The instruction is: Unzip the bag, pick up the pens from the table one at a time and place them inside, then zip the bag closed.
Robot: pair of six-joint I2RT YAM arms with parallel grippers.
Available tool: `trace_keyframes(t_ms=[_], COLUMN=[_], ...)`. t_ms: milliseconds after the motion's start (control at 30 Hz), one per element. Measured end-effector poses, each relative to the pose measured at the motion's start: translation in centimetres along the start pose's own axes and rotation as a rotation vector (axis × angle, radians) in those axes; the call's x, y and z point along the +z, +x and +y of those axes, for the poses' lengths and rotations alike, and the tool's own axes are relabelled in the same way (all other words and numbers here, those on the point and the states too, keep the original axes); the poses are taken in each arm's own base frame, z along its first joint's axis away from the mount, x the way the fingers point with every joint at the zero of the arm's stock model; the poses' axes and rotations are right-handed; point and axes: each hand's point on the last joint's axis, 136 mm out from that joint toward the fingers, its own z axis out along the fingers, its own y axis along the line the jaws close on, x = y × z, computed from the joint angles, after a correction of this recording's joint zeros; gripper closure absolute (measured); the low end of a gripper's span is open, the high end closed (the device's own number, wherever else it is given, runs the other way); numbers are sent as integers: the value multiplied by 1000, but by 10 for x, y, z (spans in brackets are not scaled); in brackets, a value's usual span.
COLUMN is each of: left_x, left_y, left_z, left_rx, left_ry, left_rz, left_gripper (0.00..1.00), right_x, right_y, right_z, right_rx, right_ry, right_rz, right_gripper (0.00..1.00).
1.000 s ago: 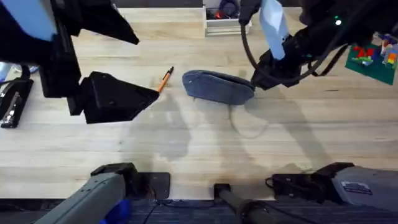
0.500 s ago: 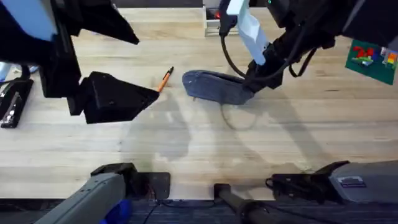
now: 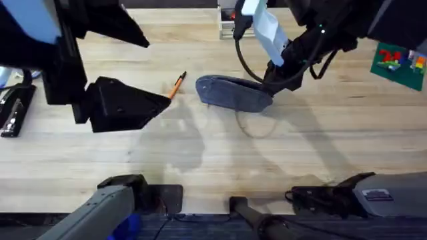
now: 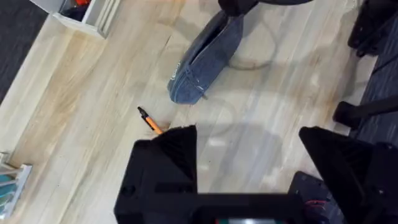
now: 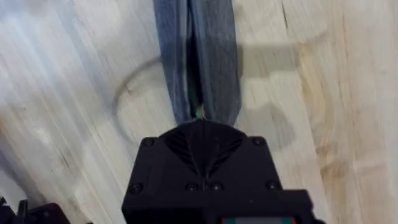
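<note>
My left pincer (image 4: pixel 249 180) hangs high over the left part of the surface (image 3: pixel 200 153), fingers spread wide apart and holding nothing. Just past its shadowed bulk one orange pen (image 3: pixel 177 84) lies bare on the wood, its dark tip toward the bag; in the left wrist view the pen (image 4: pixel 150 121) runs partly under my near finger. It waits its turn.

Further right, near the middle of the surface, lies the bag (image 3: pixel 233 93): an oblong blue-grey pouch with rounded ends, lying flat, the zipper line running down its length. In the right wrist view the bag (image 5: pixel 214 56) shows a dark seam between two fabric folds, seemingly parted a little near my fingers.

My right pincer (image 3: pixel 273 77) is down at the bag's right end, fingers drawn together; I judge they are lowering a pen into the bag's open mouth, though I cannot make out the pen itself. So the step in hand looks like putting a pen inside. The next move calls for lowering the pen the rest of the way in at the right end and opening the fingers to release it, without dragging the whole pouch along.
</note>
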Motion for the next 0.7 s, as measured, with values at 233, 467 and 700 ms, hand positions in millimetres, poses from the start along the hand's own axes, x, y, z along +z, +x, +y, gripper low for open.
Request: trace_keyframes(t_ms=[233, 467, 700], left_x=[0, 0, 0], left_y=[0, 0, 0], left_z=[0, 0, 0], left_rx=[0, 0, 0], left_ry=[0, 0, 0], left_rz=[0, 0, 0], left_gripper=[6, 6, 6], right_x=[0, 0, 2], right_y=[2, 5, -1], right_z=[-1, 2, 12], right_rx=[0, 3, -32], right_ry=[9, -4, -15], right_rz=[11, 25, 33], right_gripper=[971, 971, 971])
